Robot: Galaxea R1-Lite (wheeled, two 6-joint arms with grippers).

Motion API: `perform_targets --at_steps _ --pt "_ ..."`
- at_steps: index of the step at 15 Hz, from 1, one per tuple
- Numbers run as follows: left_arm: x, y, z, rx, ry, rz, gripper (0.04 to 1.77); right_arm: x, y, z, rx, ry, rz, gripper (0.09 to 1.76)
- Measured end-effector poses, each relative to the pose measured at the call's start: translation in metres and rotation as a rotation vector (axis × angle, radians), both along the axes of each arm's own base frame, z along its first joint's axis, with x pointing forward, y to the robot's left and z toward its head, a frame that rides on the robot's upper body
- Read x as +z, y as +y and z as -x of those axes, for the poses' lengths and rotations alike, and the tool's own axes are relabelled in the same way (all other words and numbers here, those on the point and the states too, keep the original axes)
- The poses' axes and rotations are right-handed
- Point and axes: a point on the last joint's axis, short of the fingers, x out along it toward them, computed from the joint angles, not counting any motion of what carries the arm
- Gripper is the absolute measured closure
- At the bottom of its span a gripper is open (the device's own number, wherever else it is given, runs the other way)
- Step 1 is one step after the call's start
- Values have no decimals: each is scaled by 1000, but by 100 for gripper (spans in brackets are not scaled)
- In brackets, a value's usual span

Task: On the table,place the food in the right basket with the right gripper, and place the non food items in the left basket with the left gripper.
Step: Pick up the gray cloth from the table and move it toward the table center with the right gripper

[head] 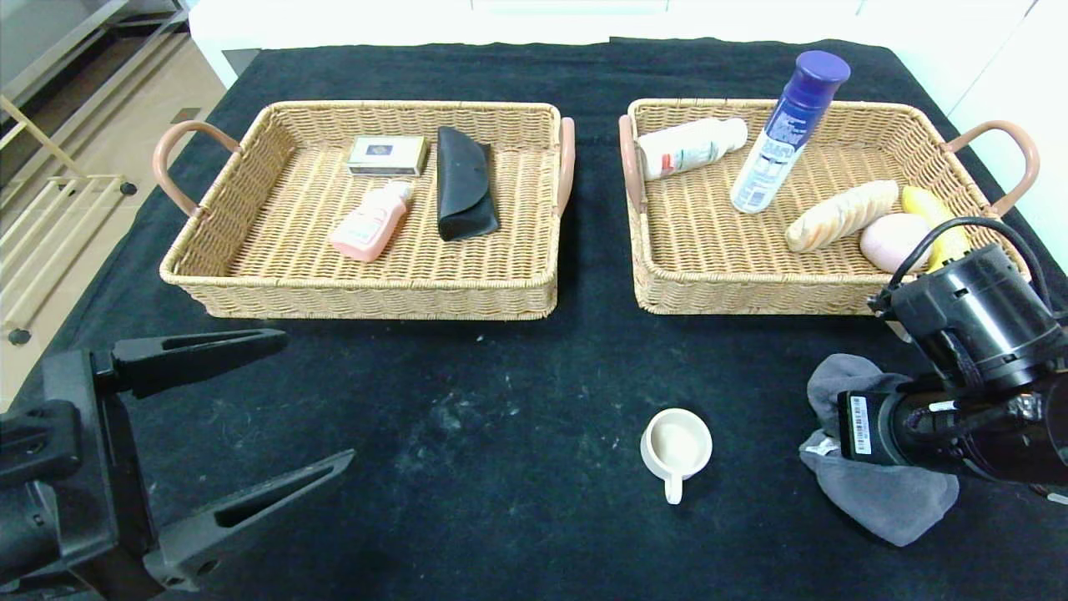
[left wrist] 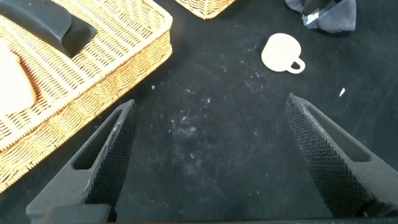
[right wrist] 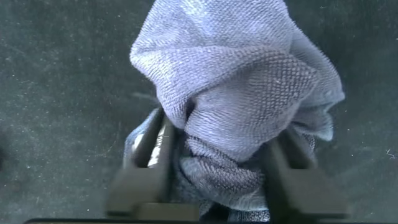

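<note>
A crumpled grey cloth lies on the black table at the front right. My right gripper points down onto it. In the right wrist view its fingers stand on either side of a bunched fold of the cloth, pressing it; the gripper is closing on it. My left gripper hangs open at the front left with nothing between its fingers. A small white cup sits on the table between the arms. The left basket and right basket stand behind.
The left basket holds a small box, a pink bottle and a black case. The right basket holds a white bottle, a blue-capped spray can, a bread roll, a pink round item and a yellow item.
</note>
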Motion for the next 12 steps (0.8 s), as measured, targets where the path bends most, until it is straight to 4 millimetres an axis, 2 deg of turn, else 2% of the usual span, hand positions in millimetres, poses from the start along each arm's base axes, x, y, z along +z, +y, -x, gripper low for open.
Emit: perform_targets --at_steps 1,2,12 --pt "0 0 0 0 0 0 9 0 0 0 0 0 0 129" --pt "0 0 0 0 1 0 9 0 0 0 0 -1 0 160" --pt "-1 0 0 -3 6 -2 9 -1 0 0 2 2 0 160"
